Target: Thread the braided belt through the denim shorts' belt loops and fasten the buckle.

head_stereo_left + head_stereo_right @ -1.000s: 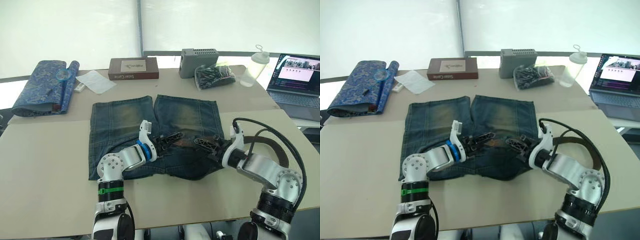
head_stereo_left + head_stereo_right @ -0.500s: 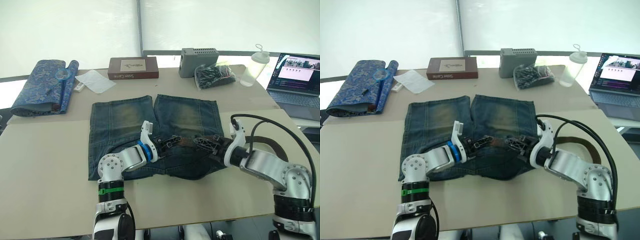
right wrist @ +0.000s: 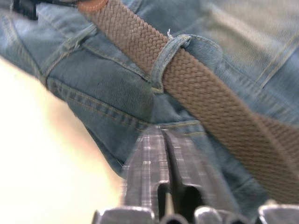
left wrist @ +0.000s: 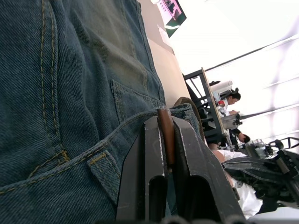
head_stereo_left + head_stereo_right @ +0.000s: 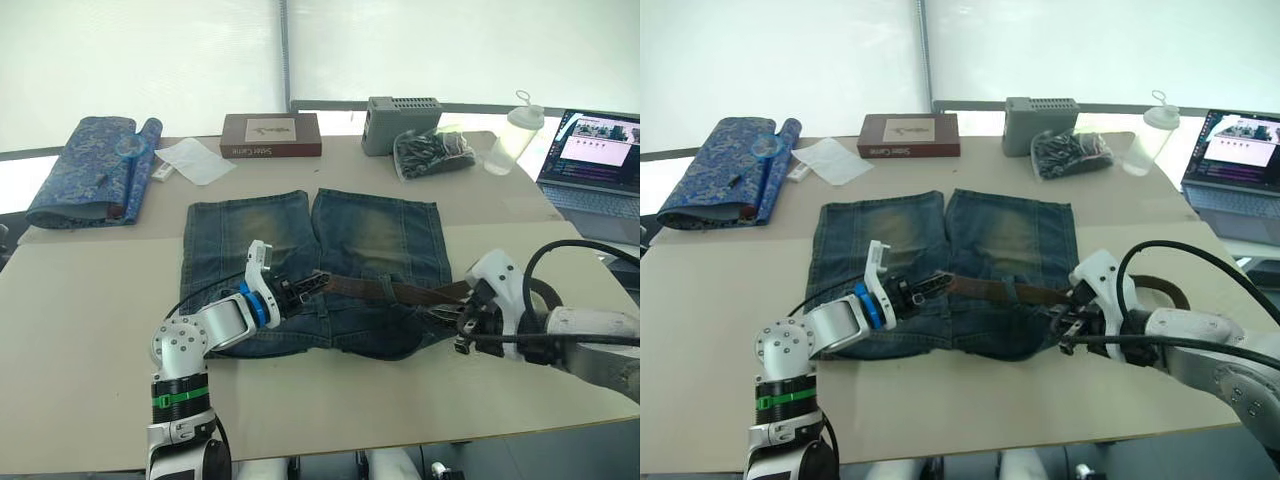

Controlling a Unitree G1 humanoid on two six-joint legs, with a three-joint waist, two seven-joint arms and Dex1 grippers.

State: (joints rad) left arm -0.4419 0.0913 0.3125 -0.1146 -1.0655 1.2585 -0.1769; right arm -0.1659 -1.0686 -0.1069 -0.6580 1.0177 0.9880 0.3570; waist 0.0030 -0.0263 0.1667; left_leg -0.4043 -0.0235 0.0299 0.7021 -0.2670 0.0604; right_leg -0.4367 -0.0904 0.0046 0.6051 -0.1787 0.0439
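Left hand [image 5: 312, 283]: clamped on belt [image 5: 385, 291] tip; draw level along shorts [image 5: 260, 235]. Right hand [image 3: 163, 140]: closed, empty; steady waistband.

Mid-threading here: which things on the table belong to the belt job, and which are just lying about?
Job: dark brown braided belt, dark blue denim shorts, denim belt loop, left gripper clamping the belt end.

Lying about: blue patterned fabric roll, brown box, grey box, clear plastic bottle, open laptop.

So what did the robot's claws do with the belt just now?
The left claw closed on the tip of the braided belt over the denim shorts. The right claw backed away rightward. The shorts stayed put.
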